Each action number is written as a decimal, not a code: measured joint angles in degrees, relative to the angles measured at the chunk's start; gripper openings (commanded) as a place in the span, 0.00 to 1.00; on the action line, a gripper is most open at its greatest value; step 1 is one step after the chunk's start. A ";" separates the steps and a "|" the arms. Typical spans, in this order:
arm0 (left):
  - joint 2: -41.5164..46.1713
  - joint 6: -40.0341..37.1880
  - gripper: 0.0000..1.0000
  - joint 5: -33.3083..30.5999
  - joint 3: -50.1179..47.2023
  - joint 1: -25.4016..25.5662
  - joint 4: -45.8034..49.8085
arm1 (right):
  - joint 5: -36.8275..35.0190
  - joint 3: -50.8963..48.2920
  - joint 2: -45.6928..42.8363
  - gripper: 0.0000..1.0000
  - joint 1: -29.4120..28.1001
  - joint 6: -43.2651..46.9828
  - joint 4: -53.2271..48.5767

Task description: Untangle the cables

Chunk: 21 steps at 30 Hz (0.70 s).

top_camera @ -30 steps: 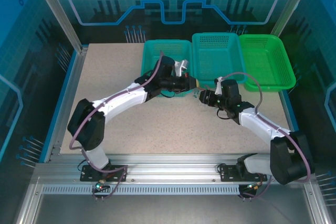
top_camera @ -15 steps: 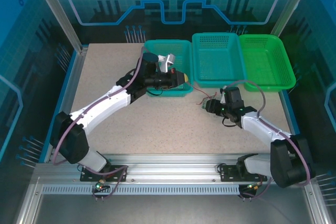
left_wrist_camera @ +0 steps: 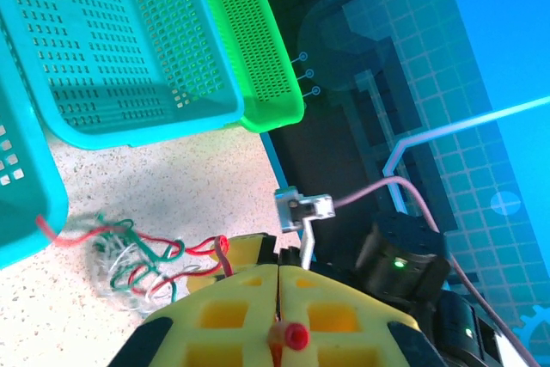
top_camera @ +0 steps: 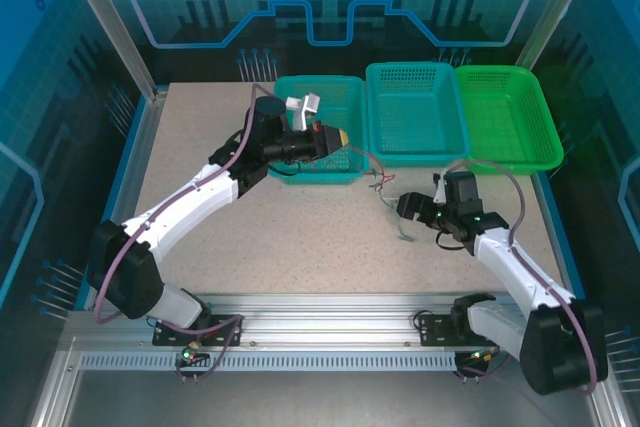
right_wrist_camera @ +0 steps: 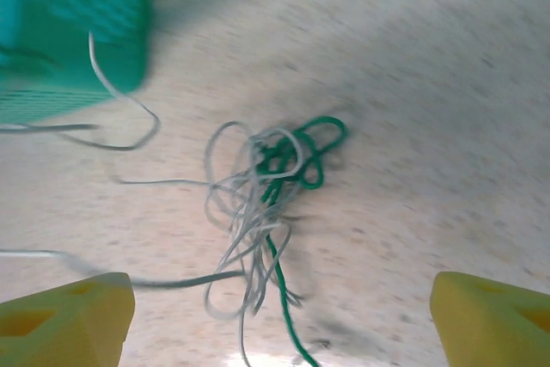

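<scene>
My left gripper (top_camera: 341,137) hovers over the left teal basket (top_camera: 300,165), shut on the red cable (left_wrist_camera: 295,335), whose end pokes out between the yellow fingers (left_wrist_camera: 232,307). That red wire (top_camera: 372,169) trails down to a loose tangle (left_wrist_camera: 129,255) of red, green and pale wires on the table. My right gripper (top_camera: 404,207) stands open just above the table. In the right wrist view its yellow fingertips (right_wrist_camera: 69,315) sit wide apart, with the pale and green wires (right_wrist_camera: 266,186) lying between and ahead of them, untouched.
A second teal basket (top_camera: 412,107) and a bright green basket (top_camera: 505,112) line the back right. The left basket's corner (right_wrist_camera: 69,40) is close to the tangle. Speckled tabletop (top_camera: 220,217) stretches to the left and front.
The arms have drawn apart: my left gripper went back and left over the left basket, pulling the red cable. My right gripper backed toward the near right, with the tangle now on the table.
</scene>
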<state>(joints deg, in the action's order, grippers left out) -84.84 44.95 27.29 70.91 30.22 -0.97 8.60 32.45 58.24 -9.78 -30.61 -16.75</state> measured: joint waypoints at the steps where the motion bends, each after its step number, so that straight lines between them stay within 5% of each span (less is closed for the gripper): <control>1: 0.00 0.00 0.00 0.00 0.00 0.02 -0.22 | 1.29 0.37 -1.20 0.91 -0.74 0.96 1.14; 12: -0.50 0.02 0.00 0.28 0.00 0.50 -1.03 | 8.72 2.21 2.62 0.86 -4.59 6.60 16.09; 21: -0.39 0.66 0.00 1.14 0.00 0.81 -1.05 | 1.70 5.97 17.46 0.46 -6.84 6.58 20.68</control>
<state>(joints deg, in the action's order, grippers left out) -85.23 45.60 28.42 70.91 31.03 -2.02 10.31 38.41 75.70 -16.62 -24.03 3.92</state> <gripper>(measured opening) 0.055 0.553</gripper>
